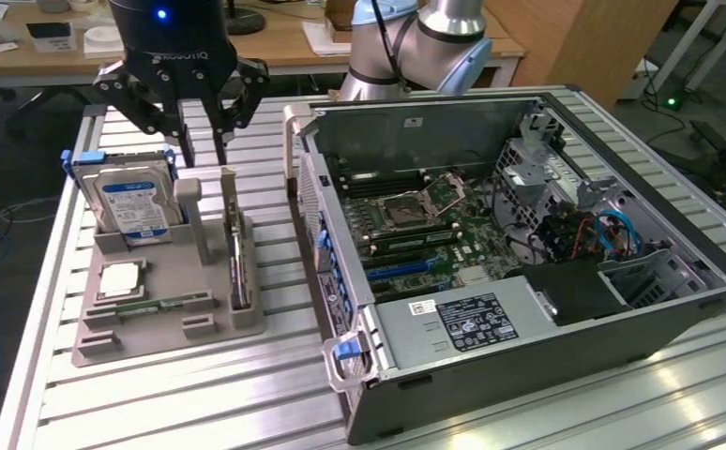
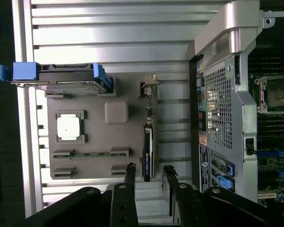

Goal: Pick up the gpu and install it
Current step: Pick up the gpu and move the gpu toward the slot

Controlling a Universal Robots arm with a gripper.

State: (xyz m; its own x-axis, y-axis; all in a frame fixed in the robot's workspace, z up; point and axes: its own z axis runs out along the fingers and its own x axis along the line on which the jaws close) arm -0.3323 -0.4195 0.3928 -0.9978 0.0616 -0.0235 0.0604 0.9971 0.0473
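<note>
The gpu (image 1: pixel 234 246) stands on its edge in a slot of the grey holder (image 1: pixel 150 333), along the side nearest the computer case. From the wrist view the gpu (image 2: pixel 148 142) appears edge-on as a thin dark card with a silver bracket at one end. My gripper (image 1: pixel 201 148) hangs high above the gpu, open, with nothing between its fingers. In the wrist view the gripper (image 2: pixel 149 170) has one black finger on each side of the card's line, clear of the card.
A silver hard drive with a blue label (image 1: pixel 131 202) stands upright in the holder, with a processor chip (image 1: pixel 119 279) and a thin memory stick (image 1: pixel 150 305) lying nearby. The opened computer case (image 1: pixel 663 309) lies at the exterior view's right, its motherboard (image 1: pixel 419 225) exposed.
</note>
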